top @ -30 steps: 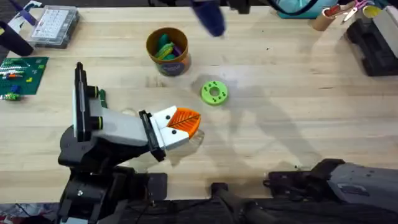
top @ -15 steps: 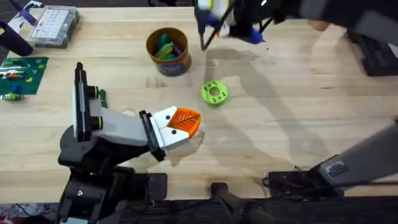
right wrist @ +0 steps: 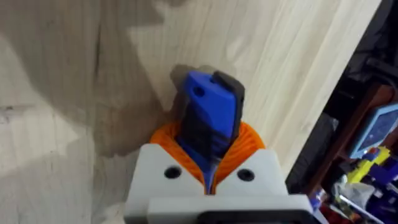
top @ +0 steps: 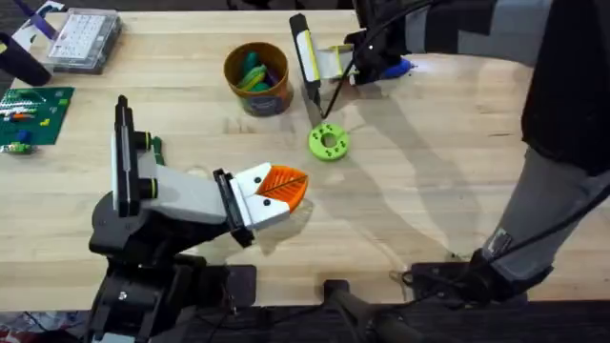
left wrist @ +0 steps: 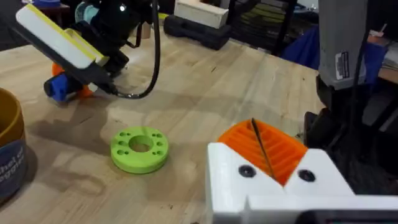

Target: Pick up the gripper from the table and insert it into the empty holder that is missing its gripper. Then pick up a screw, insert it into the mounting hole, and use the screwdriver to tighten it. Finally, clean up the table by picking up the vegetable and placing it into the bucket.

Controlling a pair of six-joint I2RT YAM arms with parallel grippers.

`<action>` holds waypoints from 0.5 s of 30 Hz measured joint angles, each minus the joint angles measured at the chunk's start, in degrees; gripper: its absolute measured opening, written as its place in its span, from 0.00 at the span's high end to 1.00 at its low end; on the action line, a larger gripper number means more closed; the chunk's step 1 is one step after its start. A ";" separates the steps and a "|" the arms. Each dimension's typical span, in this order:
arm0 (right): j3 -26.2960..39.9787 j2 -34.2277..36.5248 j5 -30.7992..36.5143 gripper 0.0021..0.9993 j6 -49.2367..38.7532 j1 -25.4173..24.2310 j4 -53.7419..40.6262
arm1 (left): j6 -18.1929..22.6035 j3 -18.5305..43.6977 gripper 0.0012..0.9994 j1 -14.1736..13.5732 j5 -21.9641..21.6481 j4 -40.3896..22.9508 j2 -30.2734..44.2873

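At the far middle of the tabletop (top: 448,171), the right gripper (right wrist: 208,165) is pinching the blue screwdriver (right wrist: 208,118). Near left, the left gripper (top: 286,191) is resting with its pads pressed together.

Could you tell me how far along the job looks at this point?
Late stage, it seems. The bucket already holds green and coloured pieces, so the vegetable may be in, though I can't confirm which piece it is. In hand: the right gripper is shut on the blue screwdriver over the far table. The left gripper rests shut near the green disc. Whether the screw is tightened cannot be told.
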 joint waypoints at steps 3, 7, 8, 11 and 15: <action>0.09 0.02 0.32 0.89 -0.58 0.02 -0.09 | 0.00 0.00 1.00 0.00 0.00 0.00 0.00; 1.10 0.00 1.99 0.35 -0.98 0.07 0.82 | 0.00 0.00 1.00 0.00 0.00 0.00 0.00; 1.37 0.00 2.50 0.19 -0.96 0.09 1.11 | 0.00 0.00 1.00 0.00 -0.02 -0.02 0.00; 1.99 -0.09 3.59 0.01 -0.66 0.22 1.03 | 0.00 0.00 1.00 0.00 -0.02 0.00 -0.02; 1.99 -0.44 4.30 0.01 1.06 0.42 -0.46 | 0.00 0.00 1.00 0.00 -0.02 -0.02 0.00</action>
